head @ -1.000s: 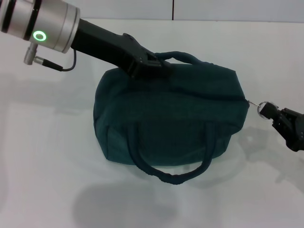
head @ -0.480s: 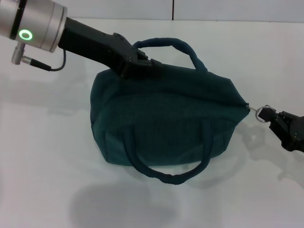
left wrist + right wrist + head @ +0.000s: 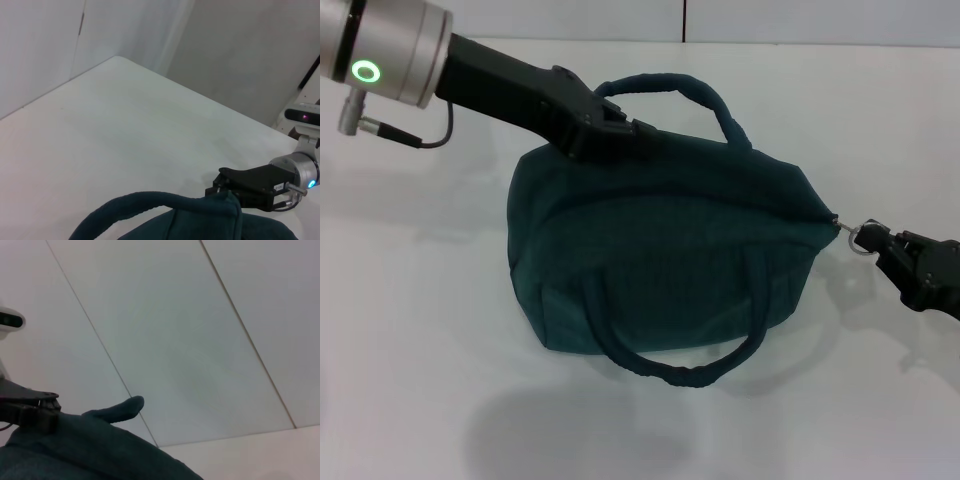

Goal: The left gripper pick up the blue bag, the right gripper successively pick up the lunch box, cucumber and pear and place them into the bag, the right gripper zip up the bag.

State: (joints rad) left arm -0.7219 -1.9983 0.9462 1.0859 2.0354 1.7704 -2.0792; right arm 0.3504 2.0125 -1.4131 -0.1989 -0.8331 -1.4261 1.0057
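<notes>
On the white table (image 3: 410,330) the blue bag (image 3: 660,250) is sitting zipped shut, one handle drooping toward the robot. The left gripper (image 3: 620,135) is clamping the bag's far top edge and is drawing farther to the left than a second ago, while the far handle is standing taller. The right gripper (image 3: 885,248) is pinching the silver zipper ring (image 3: 865,238) at the bag's right end, sitting slightly lower than before.

Bright, even light from overhead. The bag (image 3: 665,260) casts a soft shadow forward on the pale counter (image 3: 410,330), which shows mild glare. Both wrist views look slightly soft.
</notes>
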